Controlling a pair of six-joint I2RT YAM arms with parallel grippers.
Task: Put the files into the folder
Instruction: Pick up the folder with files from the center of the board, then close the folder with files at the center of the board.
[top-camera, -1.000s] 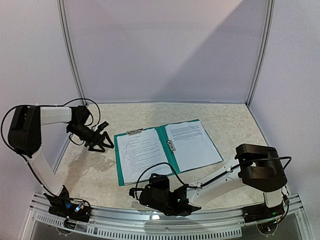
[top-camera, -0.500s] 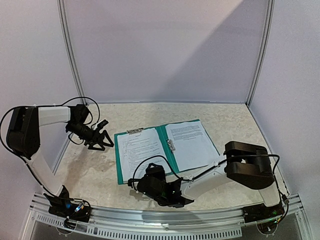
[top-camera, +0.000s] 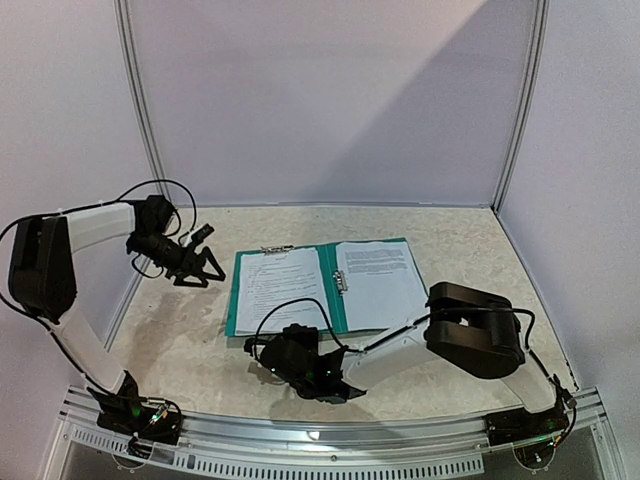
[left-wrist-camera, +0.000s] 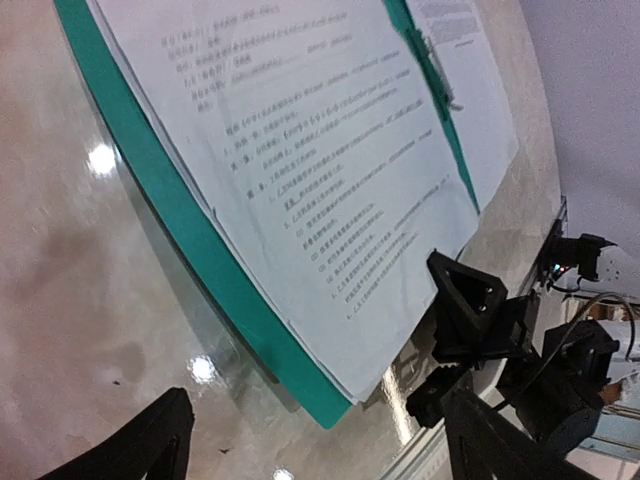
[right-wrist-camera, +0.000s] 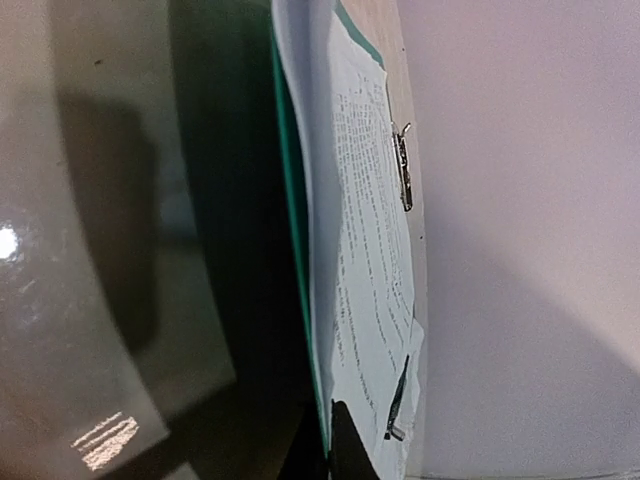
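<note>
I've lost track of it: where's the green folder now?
Top view: the folder lies open mid-table, the left gripper to its left, the right gripper at its near edge.

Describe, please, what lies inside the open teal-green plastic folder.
White printed paper sheets cover both halves, with a metal clip beside the spine. The teal folder's inner faces beneath are hidden; the sheet count is unclear.

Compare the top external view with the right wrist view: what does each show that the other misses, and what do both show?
Top external only: the whole folder with both halves spread open, and the open left gripper apart from it, off its left side. Right wrist only: a close, edge-on look at the files lying against the green cover. Both: the folder, the printed files and the metal clip.
</note>
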